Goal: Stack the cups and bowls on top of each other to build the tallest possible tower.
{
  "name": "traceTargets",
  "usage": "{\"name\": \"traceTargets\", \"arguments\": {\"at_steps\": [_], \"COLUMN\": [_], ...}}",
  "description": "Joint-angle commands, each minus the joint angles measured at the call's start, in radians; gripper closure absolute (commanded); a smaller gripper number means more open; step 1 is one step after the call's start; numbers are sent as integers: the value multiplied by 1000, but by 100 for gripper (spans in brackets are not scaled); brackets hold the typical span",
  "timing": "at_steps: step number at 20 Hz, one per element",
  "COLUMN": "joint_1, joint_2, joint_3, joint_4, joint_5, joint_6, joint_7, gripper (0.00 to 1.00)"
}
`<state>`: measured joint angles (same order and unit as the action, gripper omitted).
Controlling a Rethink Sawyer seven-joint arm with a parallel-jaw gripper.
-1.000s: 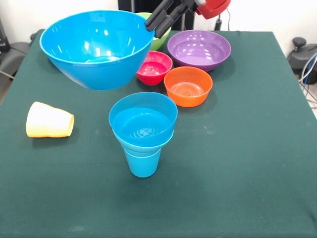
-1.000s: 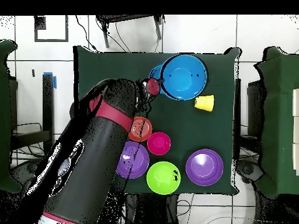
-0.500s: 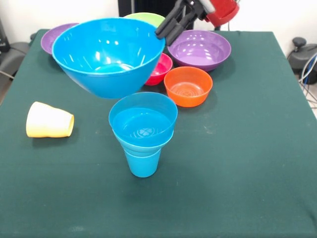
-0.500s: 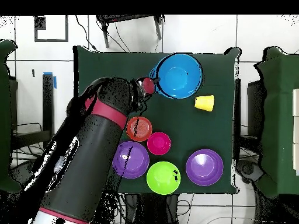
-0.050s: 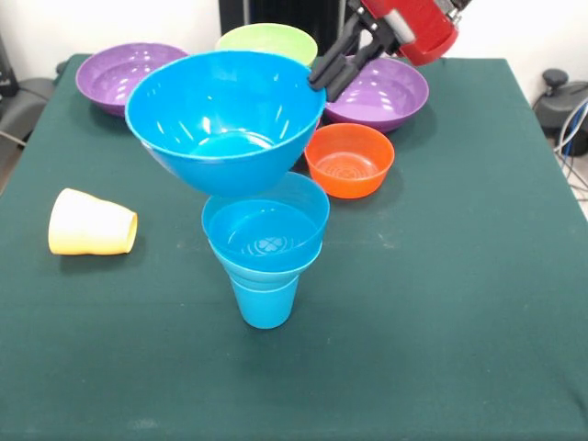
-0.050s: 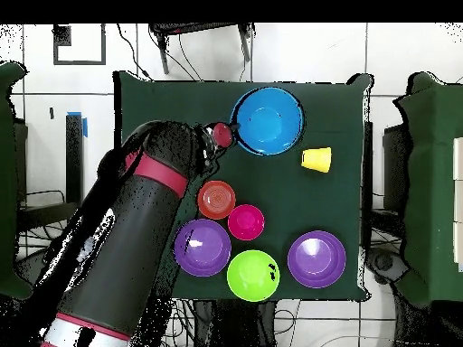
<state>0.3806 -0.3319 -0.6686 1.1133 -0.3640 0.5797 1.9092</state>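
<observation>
Your colours on the dark green table (image 5: pixel 478 276)
You see a sky-blue large bowl (image 5: pixel 225 115) over the matching blue tower (image 5: pixel 265 248), a pale yellow cup (image 5: pixel 90 223), an orange bowl (image 5: pixel 349 159), two purple bowls (image 5: pixel 118 72), one lime green bowl (image 5: pixel 266 41), and a red-and-black arm (image 5: pixel 413 23)

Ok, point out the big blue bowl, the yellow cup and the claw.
big blue bowl (image 5: pixel 225 115), front view, inner wall.
yellow cup (image 5: pixel 87 222), front view, its side.
claw (image 5: pixel 329 78), front view, between the tips at the bowl's rim.
</observation>
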Motion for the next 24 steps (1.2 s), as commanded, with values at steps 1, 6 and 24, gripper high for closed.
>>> {"name": "traceTargets", "arguments": {"at_steps": [1, 6, 24], "joint_1": [19, 21, 30], "joint_2": [54, 62, 61], "joint_3": [35, 27, 11], "joint_4": [-69, -62, -21], "joint_5": [42, 57, 77], "joint_6": [104, 79, 17], "joint_7": [192, 203, 203], "gripper": [100, 100, 100]}}
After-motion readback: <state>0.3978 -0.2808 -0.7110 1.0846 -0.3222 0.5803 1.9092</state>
